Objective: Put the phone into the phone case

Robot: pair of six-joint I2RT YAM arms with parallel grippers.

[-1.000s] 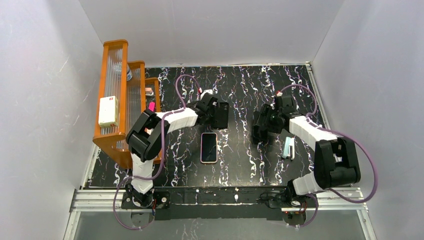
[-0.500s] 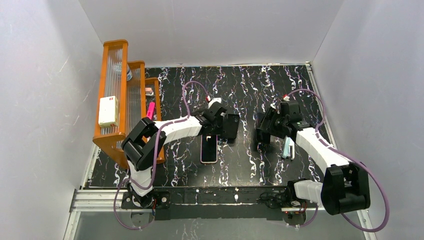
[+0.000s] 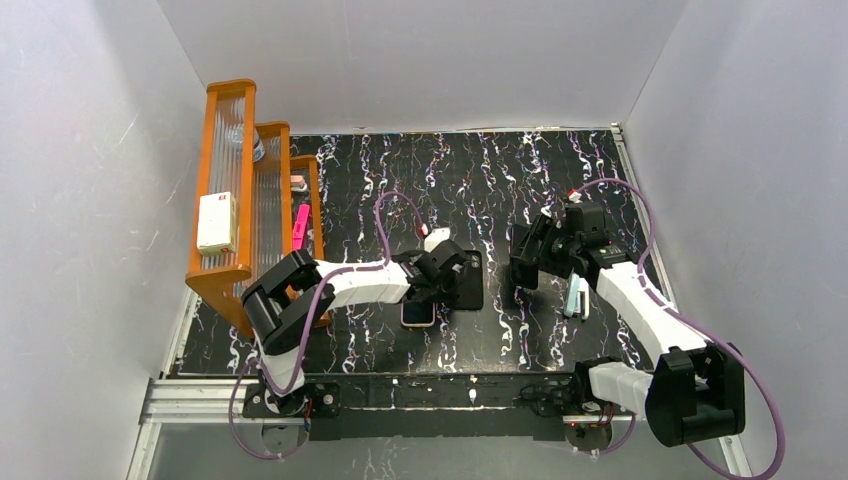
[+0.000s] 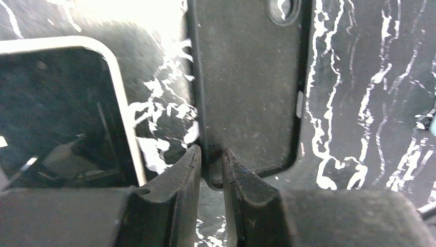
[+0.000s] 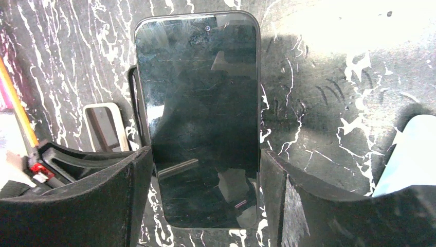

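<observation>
Glossy black glass marks the phone (image 5: pixel 198 118). The right jaws clamp it across its width, standing wide with a pad on each long edge. Seen from above, it hangs just right of the middle of the marbled surface (image 3: pixel 480 170).

Just to its left a matte black case (image 4: pixel 252 77) lies flat. Its raised rim suggests the hollow side is up, and the camera cutout is at the far end. The left jaws are narrow and nip its near lip. Just left of it lies a pink-rimmed case (image 3: pixel 418 313) that already shows a screen, so I judge the black one to be the shell to fill.

To do this step well, bring the phone square over the black case with its camera corner matched to the cutout. Tuck the far end under the rim first, then lower the rest. The left jaws should pin the case without covering the near lip, or the last corners will probably not seat. A pale blue object (image 3: pixel 577 297) lies near the right arm and is best avoided.
</observation>
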